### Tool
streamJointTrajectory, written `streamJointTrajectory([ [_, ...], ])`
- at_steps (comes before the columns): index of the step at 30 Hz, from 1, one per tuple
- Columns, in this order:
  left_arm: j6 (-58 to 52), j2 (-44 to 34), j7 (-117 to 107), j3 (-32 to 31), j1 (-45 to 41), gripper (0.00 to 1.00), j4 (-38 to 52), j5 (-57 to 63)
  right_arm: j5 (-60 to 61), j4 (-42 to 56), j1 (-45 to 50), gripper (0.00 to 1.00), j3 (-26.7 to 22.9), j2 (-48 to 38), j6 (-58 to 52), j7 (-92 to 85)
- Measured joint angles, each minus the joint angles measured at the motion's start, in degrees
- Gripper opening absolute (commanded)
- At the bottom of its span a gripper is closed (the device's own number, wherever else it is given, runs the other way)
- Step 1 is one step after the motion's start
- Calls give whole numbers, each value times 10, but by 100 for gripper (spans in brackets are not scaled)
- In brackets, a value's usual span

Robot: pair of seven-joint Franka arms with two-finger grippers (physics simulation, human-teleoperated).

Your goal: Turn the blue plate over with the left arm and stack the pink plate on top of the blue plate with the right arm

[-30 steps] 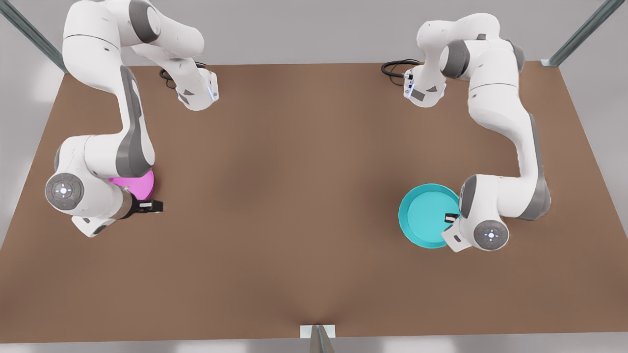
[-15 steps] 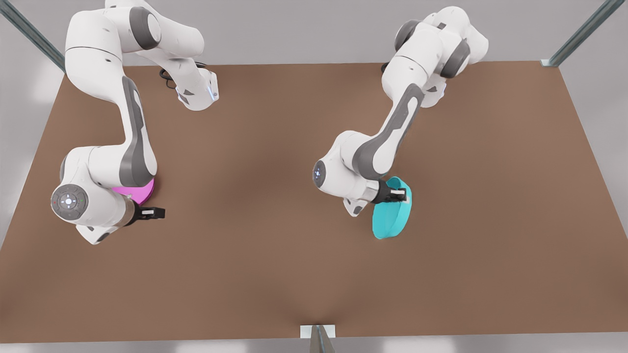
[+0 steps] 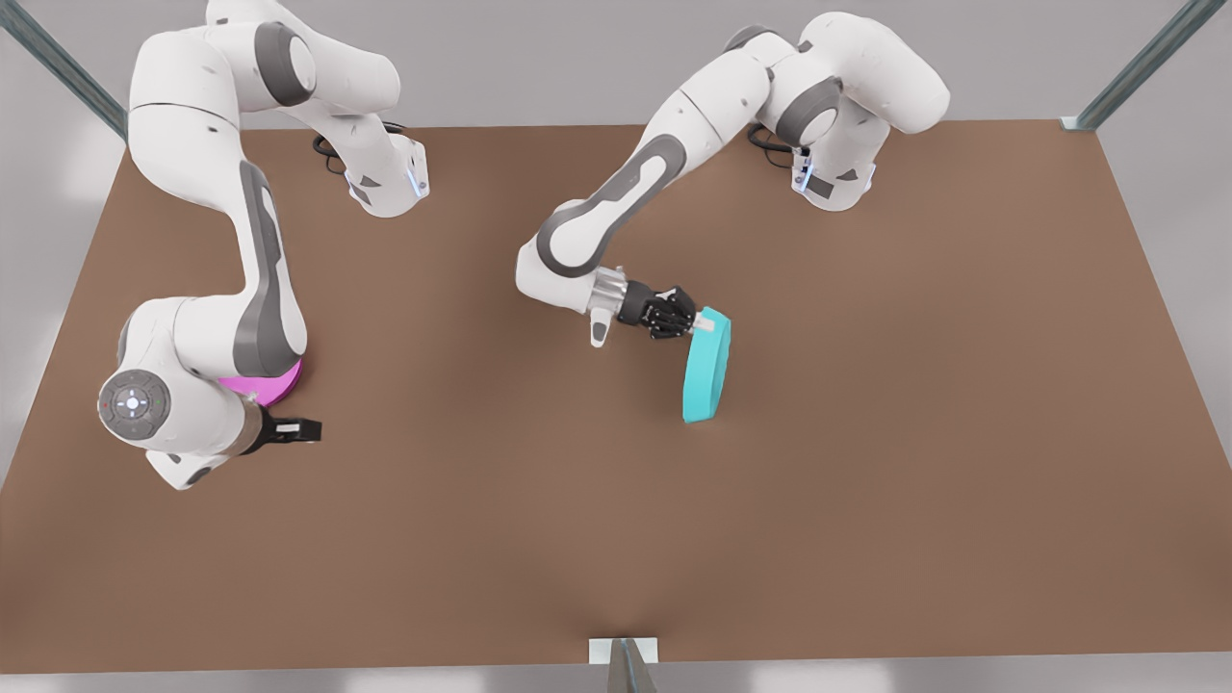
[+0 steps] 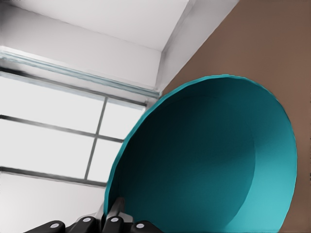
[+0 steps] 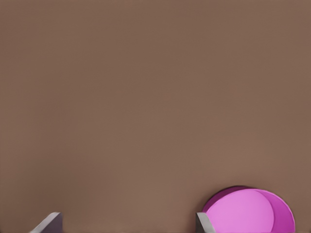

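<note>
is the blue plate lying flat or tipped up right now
Tipped up on edge. The blue plate shows as a narrow sliver, held by its rim in the left gripper above the table.

The blue plate (image 3: 706,366), a round shallow turquoise dish, stands on edge above the worktop (image 3: 866,481) near its middle, gripped at its upper rim by the left hand (image 3: 695,323). The pink plate (image 3: 265,385) lies flat near the front view's left, partly under the right arm (image 3: 221,327), hollow side up.
</note>
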Motion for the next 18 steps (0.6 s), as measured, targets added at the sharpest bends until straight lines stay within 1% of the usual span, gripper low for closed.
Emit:
streamJointTrajectory([
  [5,-17,29,-21,-1,-39,21,3,30,-5,17,-1,100,0,1,5,2],
  [11,-35,57,-46,0,-62,21,4,66,-7,17,1,100,0,2,4,1],
  [18,-46,82,-60,0,-86,21,17,77,-7,18,-4,100,0,2,5,0],
])
